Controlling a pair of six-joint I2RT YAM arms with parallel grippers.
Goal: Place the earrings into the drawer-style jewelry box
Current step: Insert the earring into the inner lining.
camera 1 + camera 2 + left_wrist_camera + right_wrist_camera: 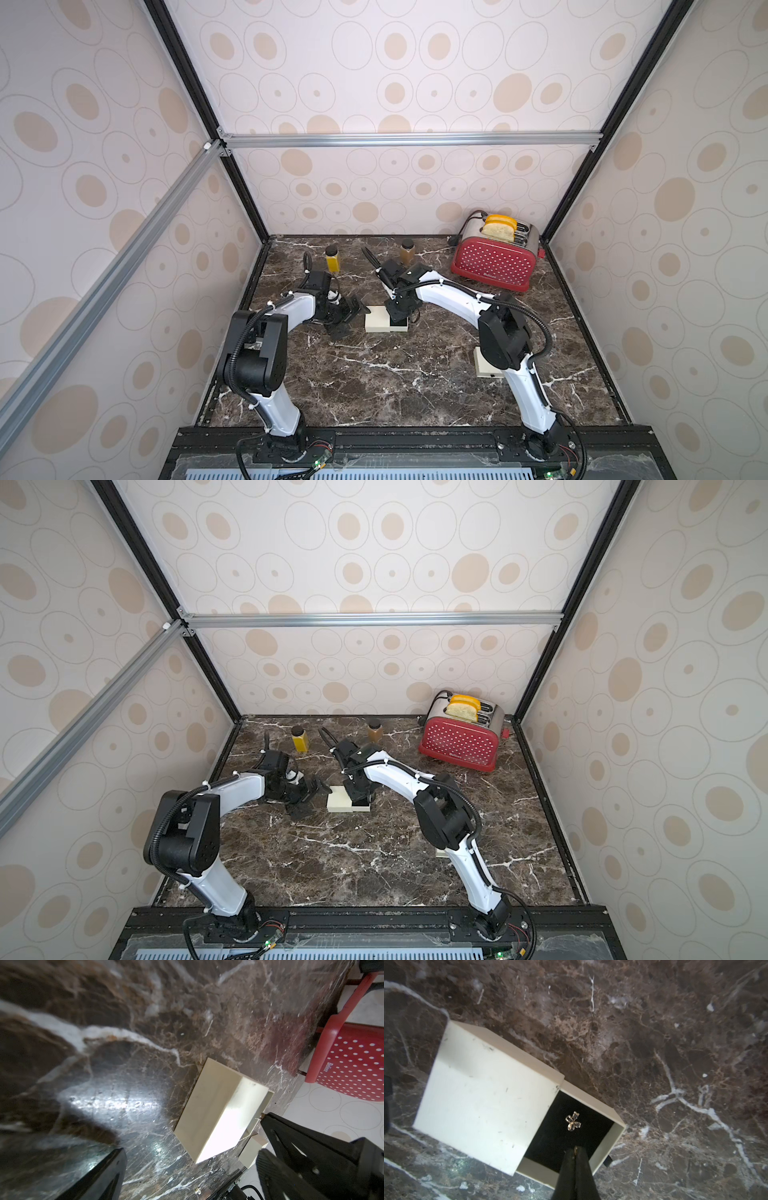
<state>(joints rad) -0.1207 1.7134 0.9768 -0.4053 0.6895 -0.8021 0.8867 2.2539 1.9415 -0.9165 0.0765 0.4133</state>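
Right wrist view, nearest first. Right hand [576, 1148]: both fingers pressed together, with a small gold piece [575, 1148] pinched at the very tips, too small to make out in detail. It hangs over the open drawer [609, 1140] of the jewelry box [483, 1095]. One earring [572, 1123], gold and bow-shaped, lies on the black lining of the drawer, apart from the fingertips. The drawer stands partly drawn out of its cream sleeve; a dark pull tab [608, 1161] projects from its front wall. Box and drawer rest flat on the dark marbled desk [664, 1022].

In both top views, from front to back. A cream block [484, 365] lies on the desk, partly hidden behind the right arm. Farther in, the jewelry box sits near mid-desk, with the right hand reaching down over its drawer end. Left hand [352, 321]: fingers spread fully apart, holding nothing, just beside the closed end of the box. Behind them stand a yellow jar [332, 259] and a brown jar [407, 251], well apart. A red dotted toaster [494, 266] with two bread slices [498, 230] occupies the far right corner.
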